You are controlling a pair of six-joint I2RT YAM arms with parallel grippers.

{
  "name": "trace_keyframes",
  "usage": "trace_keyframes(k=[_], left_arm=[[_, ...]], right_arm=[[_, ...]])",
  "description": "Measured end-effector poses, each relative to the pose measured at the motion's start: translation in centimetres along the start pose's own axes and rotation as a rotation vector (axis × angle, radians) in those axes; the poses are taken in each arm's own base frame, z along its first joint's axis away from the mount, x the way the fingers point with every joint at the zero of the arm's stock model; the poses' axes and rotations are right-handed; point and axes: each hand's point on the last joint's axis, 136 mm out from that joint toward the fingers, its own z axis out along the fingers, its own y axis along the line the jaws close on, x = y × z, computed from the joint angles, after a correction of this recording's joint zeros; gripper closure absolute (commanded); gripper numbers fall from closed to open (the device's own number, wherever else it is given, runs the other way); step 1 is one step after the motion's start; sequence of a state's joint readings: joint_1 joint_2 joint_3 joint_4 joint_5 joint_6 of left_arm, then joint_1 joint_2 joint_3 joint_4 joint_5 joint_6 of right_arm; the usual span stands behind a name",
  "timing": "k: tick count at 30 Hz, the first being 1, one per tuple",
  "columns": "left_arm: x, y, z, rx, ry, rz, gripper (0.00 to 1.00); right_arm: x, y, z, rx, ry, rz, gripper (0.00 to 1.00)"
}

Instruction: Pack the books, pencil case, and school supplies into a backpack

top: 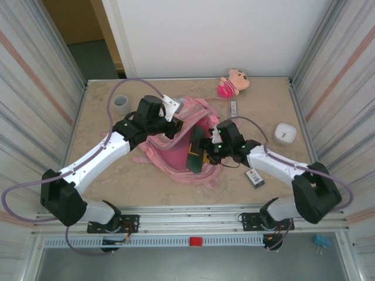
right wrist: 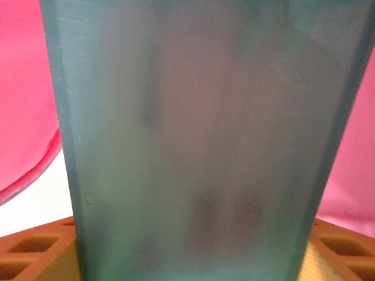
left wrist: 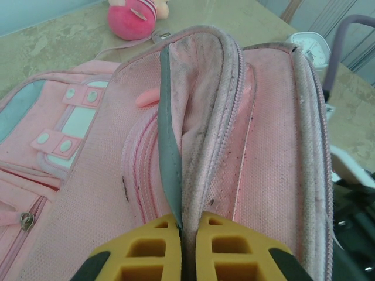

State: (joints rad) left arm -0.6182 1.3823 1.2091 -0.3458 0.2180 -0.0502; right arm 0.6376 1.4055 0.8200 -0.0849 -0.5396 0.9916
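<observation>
Left fingers (left wrist: 146,254) clamp the backpack (top: 176,161) rim, propping its mouth open at mid-worktop (top: 152,190). Right fingers (right wrist: 35,252) flank a dark box (right wrist: 193,140) standing upright in the opening. It likely needs lowering straight, flat against the inner wall, with the rim lifted.

The left arm (top: 96,157) extends from its base up and inward to the left rim of the large pink fabric backpack (top: 176,167), with the wrist bent over that rim. The left gripper (left wrist: 183,228) is clamped tight on the rim. Its yellow fingers (left wrist: 146,249) are pressed together with the fabric edge pinched between them.

The right arm (top: 275,165) lies low, stretched toward the backpack's right side, forearm nearly level. The right gripper (top: 208,146) sits at the backpack's mouth. Its orange fingers (right wrist: 29,252) flank a dark teal box (top: 195,149) on both sides; whether they press on it is unclear.
</observation>
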Motion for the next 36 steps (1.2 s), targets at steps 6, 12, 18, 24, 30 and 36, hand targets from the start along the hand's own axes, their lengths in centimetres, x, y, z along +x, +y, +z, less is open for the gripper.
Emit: trace_keyframes(k=[6,12,18,24,30,36], left_arm=[[-0.1,0.3,-0.1,-0.004,-0.006,-0.004,1.00],[-0.2,0.7,-0.1,-0.011,-0.009,-0.008,1.00],[-0.4,0.9,-0.2,-0.015,-0.015,-0.011,1.00],[-0.4,0.9,-0.2,-0.015,-0.018,-0.013,1.00],[-0.6,0.9,-0.2,-0.016,-0.025,-0.011,1.00],[-0.6,1.0,-0.2,-0.019,-0.025,-0.011,1.00]], right_arm=[[-1.2,0.0,0.8,0.139,-0.054,-0.100,0.17],[0.4,-2.0,0.6,0.313,-0.088,-0.180,0.18],[2.8,-1.8,2.2,0.335,-0.083,-0.263,0.25],[1.6,-2.4,4.4,0.329,-0.140,-0.324,0.30],[0.8,-1.9,6.9,0.313,-0.173,-0.522,0.40],[-1.9,-1.1,9.6,0.212,-0.198,-0.606,0.45]])
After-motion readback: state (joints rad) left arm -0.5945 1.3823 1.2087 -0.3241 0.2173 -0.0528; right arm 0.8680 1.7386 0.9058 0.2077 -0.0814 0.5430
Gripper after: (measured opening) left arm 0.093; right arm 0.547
